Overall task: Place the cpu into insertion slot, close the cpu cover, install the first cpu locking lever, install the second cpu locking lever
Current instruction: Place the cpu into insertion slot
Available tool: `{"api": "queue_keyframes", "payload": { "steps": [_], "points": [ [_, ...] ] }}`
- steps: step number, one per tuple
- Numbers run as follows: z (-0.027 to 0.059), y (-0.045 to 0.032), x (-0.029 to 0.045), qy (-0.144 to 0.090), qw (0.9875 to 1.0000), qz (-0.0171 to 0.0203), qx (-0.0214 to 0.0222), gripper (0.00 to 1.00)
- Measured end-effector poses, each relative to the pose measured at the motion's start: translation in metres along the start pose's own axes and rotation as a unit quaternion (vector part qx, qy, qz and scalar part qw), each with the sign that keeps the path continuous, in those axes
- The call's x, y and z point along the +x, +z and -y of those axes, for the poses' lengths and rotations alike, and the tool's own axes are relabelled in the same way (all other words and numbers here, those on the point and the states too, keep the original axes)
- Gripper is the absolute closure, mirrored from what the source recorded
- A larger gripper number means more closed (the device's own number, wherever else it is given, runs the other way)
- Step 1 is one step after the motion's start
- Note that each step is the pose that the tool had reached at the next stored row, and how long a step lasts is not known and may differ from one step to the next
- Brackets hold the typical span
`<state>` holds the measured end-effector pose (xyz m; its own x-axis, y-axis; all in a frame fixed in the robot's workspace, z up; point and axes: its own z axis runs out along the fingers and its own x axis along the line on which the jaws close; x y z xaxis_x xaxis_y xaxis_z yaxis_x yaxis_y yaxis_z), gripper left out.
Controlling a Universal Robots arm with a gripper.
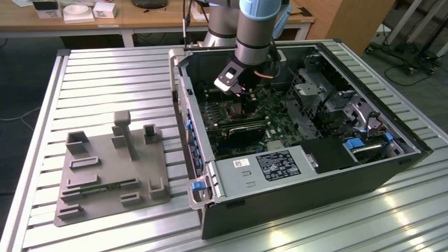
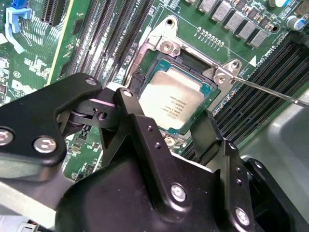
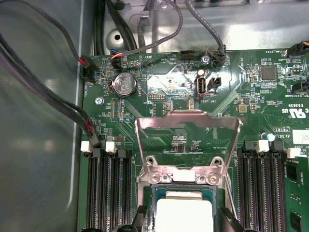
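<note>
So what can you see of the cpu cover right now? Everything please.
The cover is a thin frame of bare, shiny silver metal with one large square window; the green board shows through it. In the first wrist view it is open, tilted up and away from the socket. It joins a metal hinge bar with two screws at the socket's edge. The chip lies in the socket, uncovered. Apart from that hinge, nothing appears to touch the cover.

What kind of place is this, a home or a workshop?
Probably a robotics lab or workshop: a robot arm reaches into an open computer case on a ribbed metal table, with wooden desks behind.
</note>
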<state>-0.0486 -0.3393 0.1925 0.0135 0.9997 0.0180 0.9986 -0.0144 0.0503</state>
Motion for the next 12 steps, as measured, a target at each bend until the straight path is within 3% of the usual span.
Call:
{"api": "queue_keyframes", "payload": {
  "steps": [12],
  "points": [
    [-0.0004, -0.0066, 0.0002, 0.000, 1.0000, -0.0002, -0.0001, 0.33]
  ]
}}
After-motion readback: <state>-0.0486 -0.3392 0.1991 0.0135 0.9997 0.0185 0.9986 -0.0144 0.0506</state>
